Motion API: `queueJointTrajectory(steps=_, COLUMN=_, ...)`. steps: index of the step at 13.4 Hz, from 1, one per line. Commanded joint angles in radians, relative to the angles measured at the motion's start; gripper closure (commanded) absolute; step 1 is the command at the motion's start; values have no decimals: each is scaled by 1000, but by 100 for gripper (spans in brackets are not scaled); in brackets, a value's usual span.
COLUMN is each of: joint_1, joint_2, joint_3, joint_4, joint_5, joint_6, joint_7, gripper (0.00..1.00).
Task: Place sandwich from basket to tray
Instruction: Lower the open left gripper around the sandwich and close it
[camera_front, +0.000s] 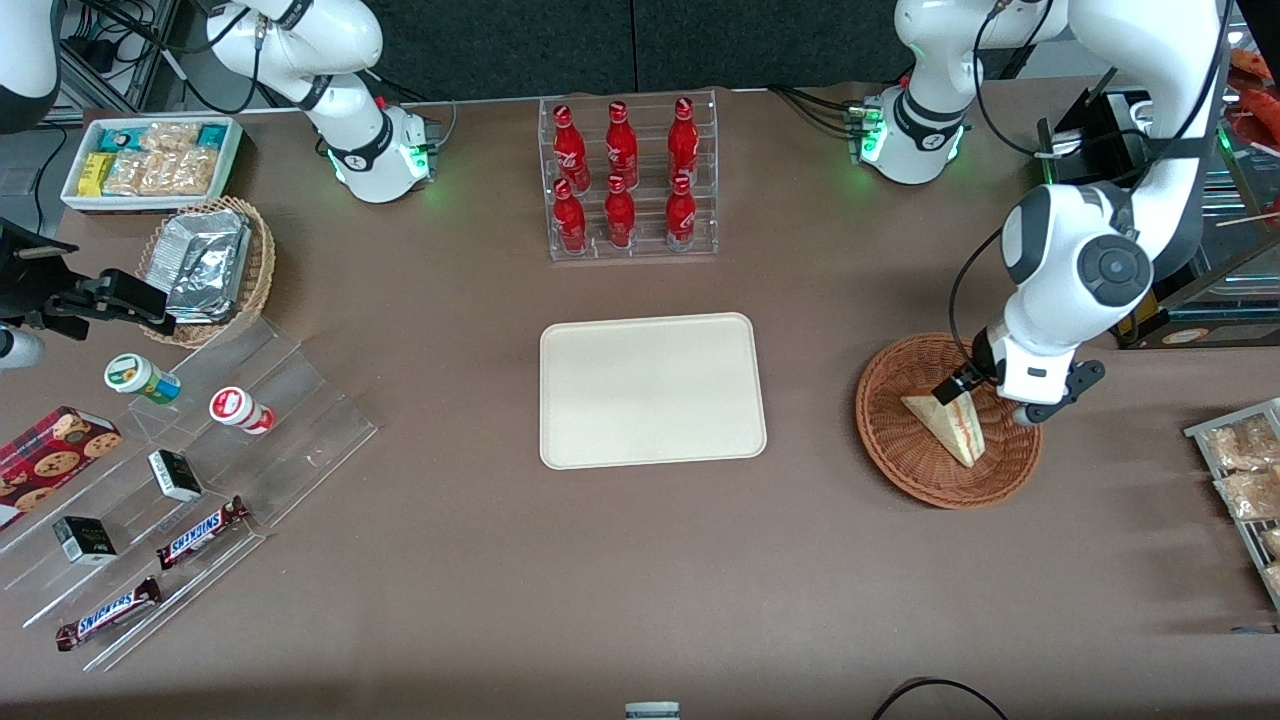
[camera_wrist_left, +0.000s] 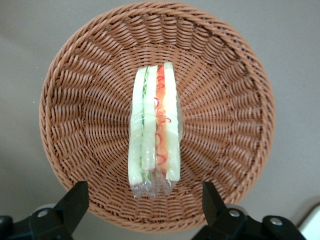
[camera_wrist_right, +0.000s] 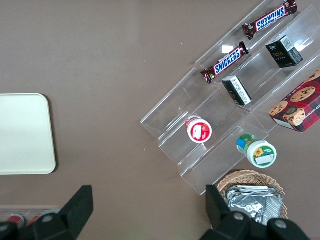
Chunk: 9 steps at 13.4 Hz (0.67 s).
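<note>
front view: the gripper (camera_front: 985, 395) hangs well above the basket (camera_front: 890, 440), at the rim farther from the camera; the sandwich (camera_front: 948, 427) lies inside, its wedge running from the fingers toward the camera. the tray (camera_front: 652, 390) sits bare mid-table, well apart toward the parked arm's end, with open table between and a bottle rack (camera_front: 628, 180) farther off. left wrist view: the fingers (camera_wrist_left: 75, 200) stand wide apart, holding nothing, straddling the sandwich's (camera_wrist_left: 154, 130) narrow wrapped end; its long axis points straight away from them.
</note>
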<state>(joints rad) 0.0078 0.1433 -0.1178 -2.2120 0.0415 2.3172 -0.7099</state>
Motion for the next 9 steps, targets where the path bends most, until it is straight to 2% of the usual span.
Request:
queueJointTrajectory(steps=1, joint_1=-3, joint_2=22, joint_3=-2, joint_4=3, joint_5=29, joint_6=49, joint_7=-29, gripper=0)
queueJointTrajectory(steps=9, joint_1=-3, joint_2=90, joint_3=-2, joint_4=2, joint_5=31, joint_6=110, joint_7=-29, gripper=0)
